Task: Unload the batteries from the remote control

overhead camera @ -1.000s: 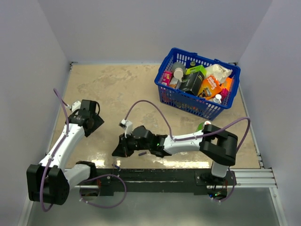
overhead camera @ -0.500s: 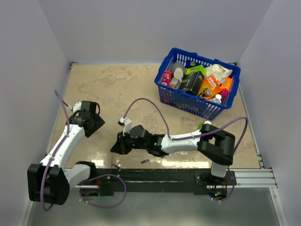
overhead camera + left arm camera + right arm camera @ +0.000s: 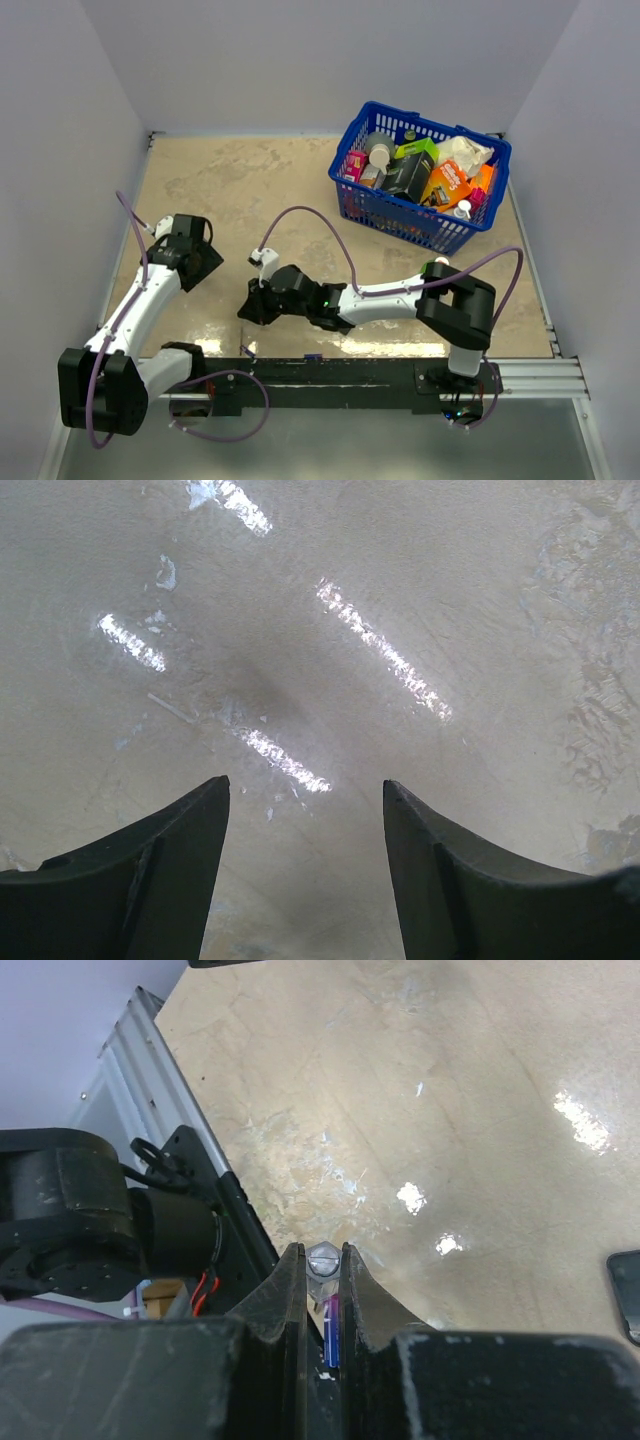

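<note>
My right gripper (image 3: 252, 305) hangs low over the table's front middle, shut on a thin object (image 3: 262, 303). In the right wrist view the object (image 3: 318, 1360) stands edge-on between the closed fingers (image 3: 293, 1270), with a purple-blue strip (image 3: 330, 1332) on it. A clear hexagonal piece (image 3: 323, 1258) sits at my gripper's (image 3: 322, 1250) tips; I cannot tell what it is. One tiny purplish battery (image 3: 312, 356) lies on the black front rail. My left gripper (image 3: 198, 262) is open and empty at the left, over bare table (image 3: 305, 785).
A blue basket (image 3: 350, 150) full of packets stands at the back right. A short black cover piece (image 3: 627, 1295) lies on the table right of my right gripper. A small purplish bit (image 3: 246, 351) sits by the rail (image 3: 380, 372). The left arm base (image 3: 90, 1220) is close.
The battery has moved from the table under the right arm toward me, onto the front rail. My right gripper has shifted slightly back and left. The left arm has barely moved.
</note>
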Robot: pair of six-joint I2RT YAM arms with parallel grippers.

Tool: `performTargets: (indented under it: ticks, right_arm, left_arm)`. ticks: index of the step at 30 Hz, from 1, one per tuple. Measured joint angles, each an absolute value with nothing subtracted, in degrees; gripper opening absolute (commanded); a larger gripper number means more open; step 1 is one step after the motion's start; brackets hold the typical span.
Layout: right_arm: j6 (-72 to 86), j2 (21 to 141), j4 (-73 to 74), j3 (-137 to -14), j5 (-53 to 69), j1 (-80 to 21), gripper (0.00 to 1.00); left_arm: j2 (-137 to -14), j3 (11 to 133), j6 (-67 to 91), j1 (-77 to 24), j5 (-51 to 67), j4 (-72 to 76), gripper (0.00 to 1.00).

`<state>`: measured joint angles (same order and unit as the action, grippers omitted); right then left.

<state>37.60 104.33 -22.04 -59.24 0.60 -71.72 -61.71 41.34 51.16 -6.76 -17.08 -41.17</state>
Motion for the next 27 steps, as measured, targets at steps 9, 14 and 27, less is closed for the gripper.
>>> performTargets:
  ticks: [9,14,27]
  right_arm:
    - [37.41,104.6,-21.45,-59.48,-1.15,-71.75,0.0]
    - [36.05,102.94,-19.09,-59.51,-4.12,-71.72,0.0]
    - [30.76,96.68,-8.75,-59.51,-13.5,-70.52,0.0]
  left_arm:
    - [-61.82,41.34,51.16,-6.76,-17.06,-41.19,0.67]
    - [-61.82,41.34,51.16,-6.74,-17.06,-41.19,0.67]
    - [-61.93,40.32,51.16,-6.76,-15.68,-39.86,0.67]
